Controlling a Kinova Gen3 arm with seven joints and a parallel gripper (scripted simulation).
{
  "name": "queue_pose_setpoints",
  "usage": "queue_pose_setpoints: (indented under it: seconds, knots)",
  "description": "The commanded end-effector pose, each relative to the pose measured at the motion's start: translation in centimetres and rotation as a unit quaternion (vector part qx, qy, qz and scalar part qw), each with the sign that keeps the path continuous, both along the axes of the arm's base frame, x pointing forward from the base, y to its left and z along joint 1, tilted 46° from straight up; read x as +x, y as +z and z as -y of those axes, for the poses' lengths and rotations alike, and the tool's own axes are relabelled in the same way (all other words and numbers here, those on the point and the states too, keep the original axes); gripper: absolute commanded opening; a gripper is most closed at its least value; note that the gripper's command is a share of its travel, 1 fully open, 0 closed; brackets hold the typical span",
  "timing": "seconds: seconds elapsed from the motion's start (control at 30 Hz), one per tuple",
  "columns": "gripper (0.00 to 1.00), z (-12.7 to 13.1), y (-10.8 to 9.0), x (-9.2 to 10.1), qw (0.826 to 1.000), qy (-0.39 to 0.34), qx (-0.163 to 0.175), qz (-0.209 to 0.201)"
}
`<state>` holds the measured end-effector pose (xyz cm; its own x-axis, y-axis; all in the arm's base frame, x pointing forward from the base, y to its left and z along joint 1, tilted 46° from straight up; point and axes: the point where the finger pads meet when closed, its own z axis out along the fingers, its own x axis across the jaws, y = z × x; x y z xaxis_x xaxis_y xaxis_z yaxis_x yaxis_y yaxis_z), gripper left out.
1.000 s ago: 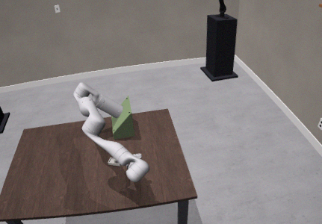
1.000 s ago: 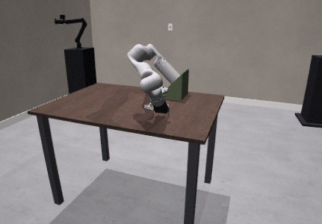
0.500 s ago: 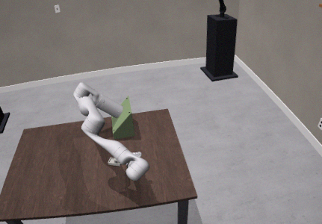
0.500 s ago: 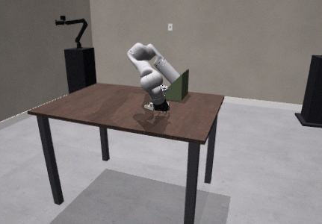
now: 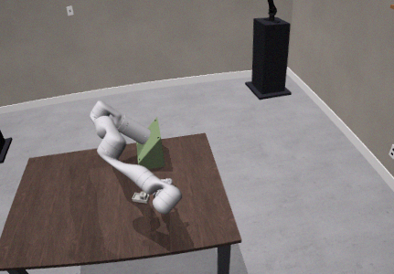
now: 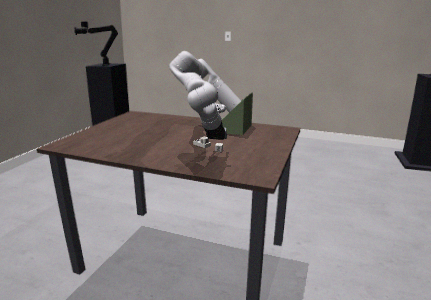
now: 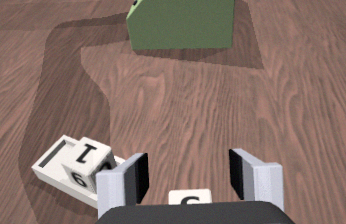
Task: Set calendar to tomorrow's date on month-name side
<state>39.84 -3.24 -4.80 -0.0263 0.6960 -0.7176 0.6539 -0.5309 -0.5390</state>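
The white calendar tray (image 7: 65, 175) lies flat on the table at the left of the wrist view. One white cube (image 7: 89, 162) stands in it, with a 1 on top and a 6 and a 0 on its sides. The second cube (image 7: 190, 196) stands on the bare table outside the tray, and only its top edge with part of a digit shows. My gripper (image 7: 188, 168) is open and raised a little above this cube, fingers wide and apart from it. In the exterior view, the tray (image 6: 201, 145) and the loose cube (image 6: 219, 147) lie side by side under the gripper (image 6: 216, 134).
A green wedge-shaped block (image 7: 181, 22) stands on the table just beyond the gripper, also visible in the top view (image 5: 151, 148). The arm hides most of the loose cube in the top view. Black pedestals stand on the floor away from the table.
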Motion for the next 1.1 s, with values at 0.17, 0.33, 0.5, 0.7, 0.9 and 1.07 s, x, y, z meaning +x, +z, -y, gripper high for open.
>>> queue_pose_setpoints:
  seconds: [0.17, 0.33, 0.5, 0.7, 0.9, 1.07]
  knots:
    - [1.0, -1.12, 1.07, 0.37, 1.0, 0.004, 0.001, 0.004]
    - [1.0, -1.17, 1.12, 0.37, 1.0, 0.004, 0.001, 0.004]
    - [1.0, -1.17, 1.12, 0.38, 1.0, 0.005, 0.001, 0.005]
    - [1.0, -1.16, 1.09, 0.44, 1.0, 0.014, 0.0, 0.015]
    - [1.0, -1.16, 1.07, 0.49, 0.999, 0.027, -0.001, 0.027]
    - [1.0, -1.17, 1.08, 0.5, 0.998, 0.048, -0.002, 0.048]
